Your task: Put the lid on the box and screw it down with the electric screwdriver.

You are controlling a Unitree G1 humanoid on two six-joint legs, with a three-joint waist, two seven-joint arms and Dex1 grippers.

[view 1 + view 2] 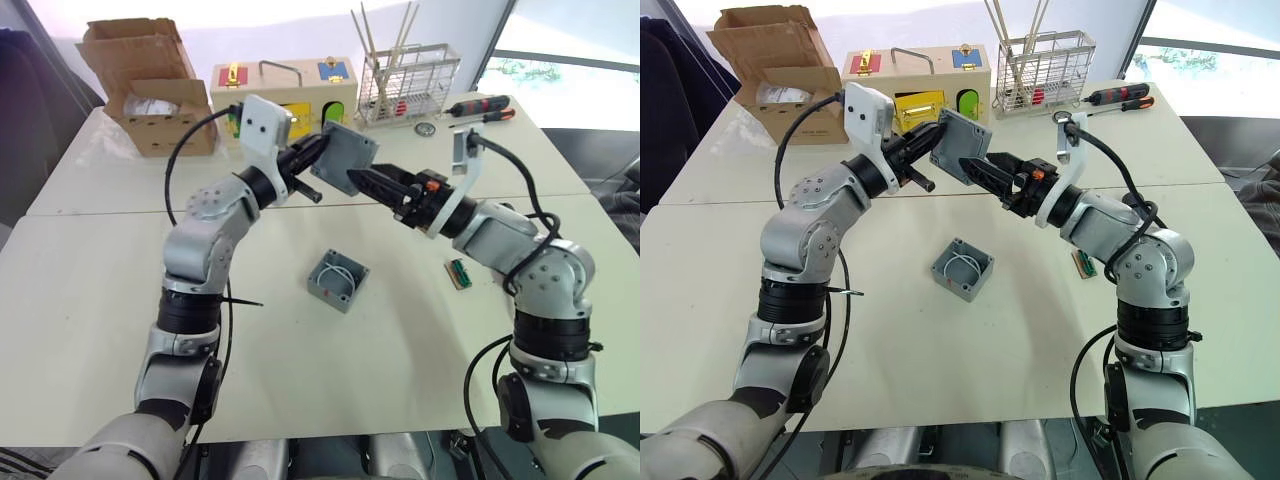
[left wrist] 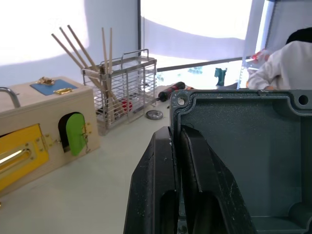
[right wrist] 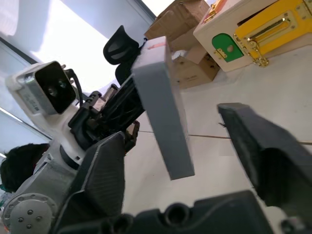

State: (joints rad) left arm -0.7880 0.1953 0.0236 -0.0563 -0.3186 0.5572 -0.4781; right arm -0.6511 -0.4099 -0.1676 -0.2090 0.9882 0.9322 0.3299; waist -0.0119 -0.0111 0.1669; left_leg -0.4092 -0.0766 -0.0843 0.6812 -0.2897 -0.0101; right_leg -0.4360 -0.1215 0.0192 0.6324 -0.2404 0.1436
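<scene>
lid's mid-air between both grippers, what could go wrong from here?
1. The left gripper pinches the lid by one rim only; a nudge from the right gripper, open around the opposite edge, could twist it loose.
2. If dropped, it may miss the box and land on the table.

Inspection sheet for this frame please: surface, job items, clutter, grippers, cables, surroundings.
Surface: pale tables pushed together.
Job items: lid held in the air; box open on the table; electric screwdriver mostly hidden behind the right arm.
Clutter: cardboard carton, wooden latch box, wire rack, hand screwdrivers, small green part.
Grippers: left gripper shut on the lid's rim; right gripper open around the lid.
Cables: black cables along both arms.
Surroundings: windows; a person behind.
</scene>
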